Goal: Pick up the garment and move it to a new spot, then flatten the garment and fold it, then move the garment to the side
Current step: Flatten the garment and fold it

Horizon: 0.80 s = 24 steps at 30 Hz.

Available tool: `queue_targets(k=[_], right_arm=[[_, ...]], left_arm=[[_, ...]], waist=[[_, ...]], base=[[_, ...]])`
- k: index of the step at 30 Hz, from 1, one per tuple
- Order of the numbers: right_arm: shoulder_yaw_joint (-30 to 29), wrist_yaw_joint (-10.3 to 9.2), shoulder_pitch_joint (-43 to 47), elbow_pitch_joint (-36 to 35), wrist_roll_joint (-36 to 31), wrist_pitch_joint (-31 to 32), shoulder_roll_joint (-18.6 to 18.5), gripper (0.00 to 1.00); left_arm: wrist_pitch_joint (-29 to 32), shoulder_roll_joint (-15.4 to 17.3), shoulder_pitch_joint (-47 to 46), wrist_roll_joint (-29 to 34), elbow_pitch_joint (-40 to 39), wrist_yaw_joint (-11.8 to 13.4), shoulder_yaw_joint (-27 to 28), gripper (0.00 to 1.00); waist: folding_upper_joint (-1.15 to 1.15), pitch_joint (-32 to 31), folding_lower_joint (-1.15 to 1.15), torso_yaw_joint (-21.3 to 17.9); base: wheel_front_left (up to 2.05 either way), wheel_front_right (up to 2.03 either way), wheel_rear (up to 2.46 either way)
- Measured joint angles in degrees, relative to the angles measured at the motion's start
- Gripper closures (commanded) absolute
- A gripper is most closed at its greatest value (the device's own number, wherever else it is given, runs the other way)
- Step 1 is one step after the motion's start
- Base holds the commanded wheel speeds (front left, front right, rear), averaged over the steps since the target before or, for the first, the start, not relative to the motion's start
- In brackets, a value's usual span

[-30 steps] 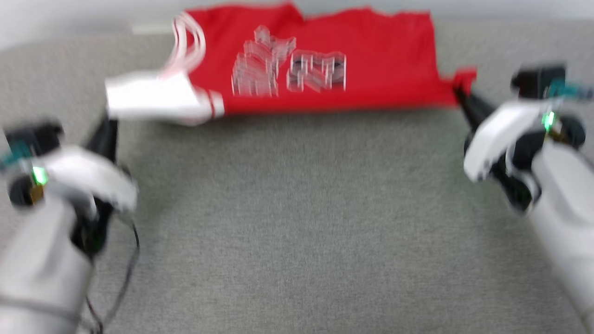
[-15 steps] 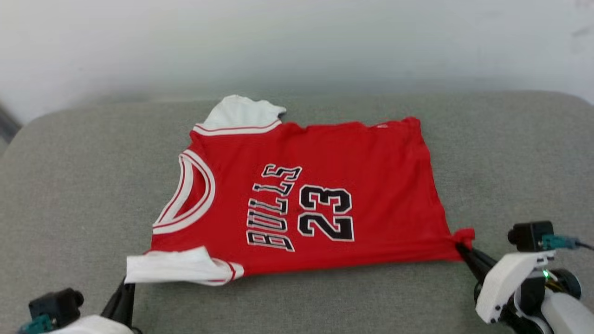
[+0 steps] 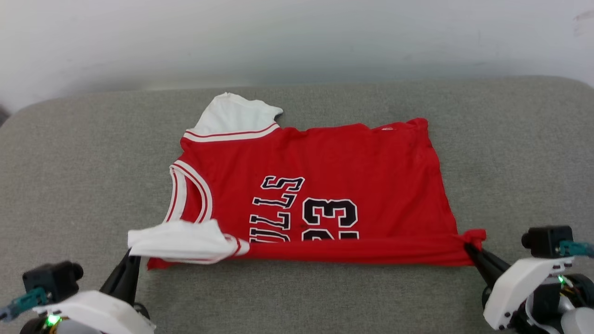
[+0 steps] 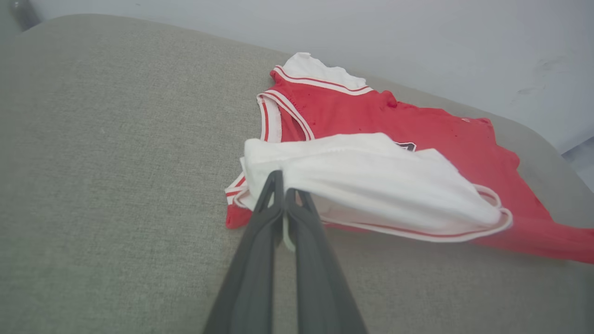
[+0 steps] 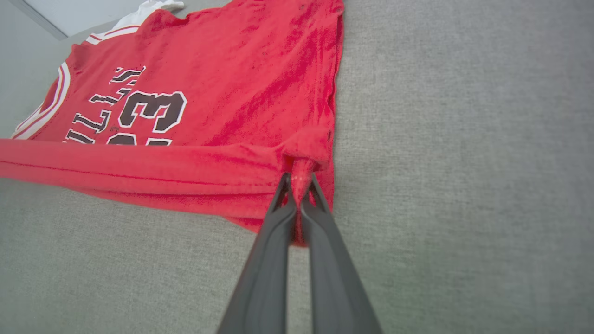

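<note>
Head view: the garment (image 3: 325, 162) lies front up in the middle of the grey padded surface (image 3: 297, 297), collar toward its left edge and hem toward its right edge. The near long side is raised and rolled toward the far edge, covering the lower part of the lettering. The left gripper (image 3: 131, 254) is clenched on the near white sleeve (image 3: 181, 241). The right gripper (image 3: 469, 247) is clenched on the near hem corner (image 3: 474, 236).

Left wrist view: the left gripper (image 4: 280, 188) has its fingers pinched together on white sleeve (image 4: 371, 171) cloth. The sleeve is draped over the red body.

Right wrist view: the right gripper (image 5: 297, 185) grips the bunched red hem corner (image 5: 306, 148). A taut fold runs from there along the garment (image 5: 241, 83).
</note>
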Motion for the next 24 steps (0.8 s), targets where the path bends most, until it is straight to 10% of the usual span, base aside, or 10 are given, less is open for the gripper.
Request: queue_targets(k=[19, 20, 21, 22, 24], right_arm=[[3.64, -0.04, -16.23, 7.81, -5.28, 5.77, 4.46, 1.00], [3.92, -0.04, -16.41, 8.64, -5.22, 5.50, 4.44, 0.75], [4.13, -0.04, -16.64, 9.18, -5.17, 4.94, 4.39, 0.44], [4.30, -0.04, -16.74, 9.65, -5.09, 4.02, 4.33, 0.00], [4.79, -0.04, -16.69, 9.99, -4.99, 1.65, 4.21, 0.00]], left_arm=[[7.51, -6.92, -23.20, -0.53, 26.15, -12.09, -7.79, 1.00], [7.89, -7.22, -23.69, -0.73, 26.96, -12.81, -8.12, 0.98], [8.14, -7.44, -24.26, -0.75, 27.73, -13.37, -8.40, 0.66], [8.16, -7.60, -24.58, -0.74, 28.31, -13.76, -8.51, 0.14], [8.00, -8.12, -24.91, -1.24, 28.96, -14.51, -8.54, 0.00]], waist=[[0.00, 11.62, 0.02, -0.04], [0.00, 11.54, 0.02, 0.00], [0.00, 11.38, 0.02, 0.08], [0.00, 11.16, 0.02, 0.17], [0.00, 10.53, 0.02, 0.34]], base=[[0.00, 0.00, 0.00], [0.00, 0.00, 0.00], [0.00, 0.00, 0.00], [0.00, 0.00, 0.00], [0.00, 0.00, 0.00]])
